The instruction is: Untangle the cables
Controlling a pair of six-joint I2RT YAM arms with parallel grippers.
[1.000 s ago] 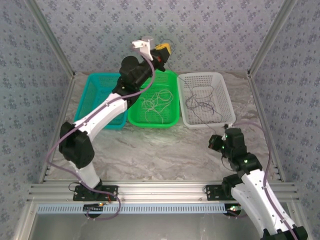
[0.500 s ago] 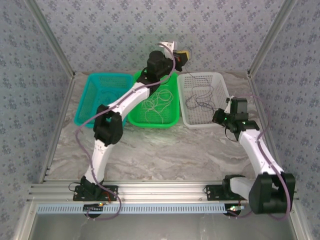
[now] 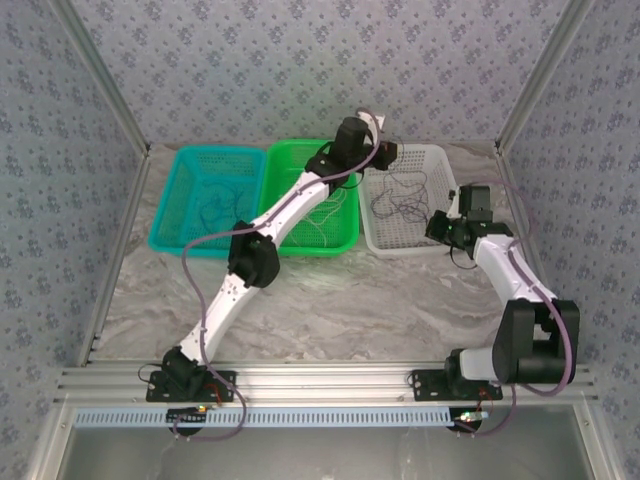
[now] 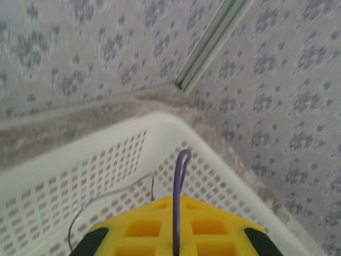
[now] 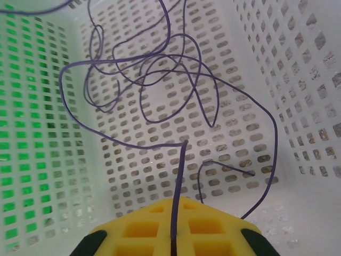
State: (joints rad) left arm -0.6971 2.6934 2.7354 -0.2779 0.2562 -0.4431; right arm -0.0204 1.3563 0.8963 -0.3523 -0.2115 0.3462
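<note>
both claws pinched on purple strands at the white basket

purple cables (image 3: 400,203) lie in a loose tangle on the floor of the white basket (image 3: 420,148), loops crossing one another. pale cables (image 3: 325,212) sit coiled in the green basket (image 3: 300,245) beside it. the teal basket (image 3: 185,247), far left, holds a few faint dark strands, too thin to read further. all three baskets stand side by side on the marbled table (image 3: 350,300).

left claw (image 4: 175,237): yellow jaws pressed together, a purple strand caught in the seam and standing up as a narrow folded loop. from overhead the claw sits above the white basket's far left corner, with the left arm (image 3: 300,195) stretched across the green basket. a thin greyish strand (image 4: 106,194) curves along the mesh wall below it.

right claw (image 5: 175,237): jaws closed as well, one purple strand gripped in the seam and running up a short way, then bending sharply left and looping round into the tangle. the claw hangs at the white basket's near right edge. the green basket shows through the mesh on the left.
</note>
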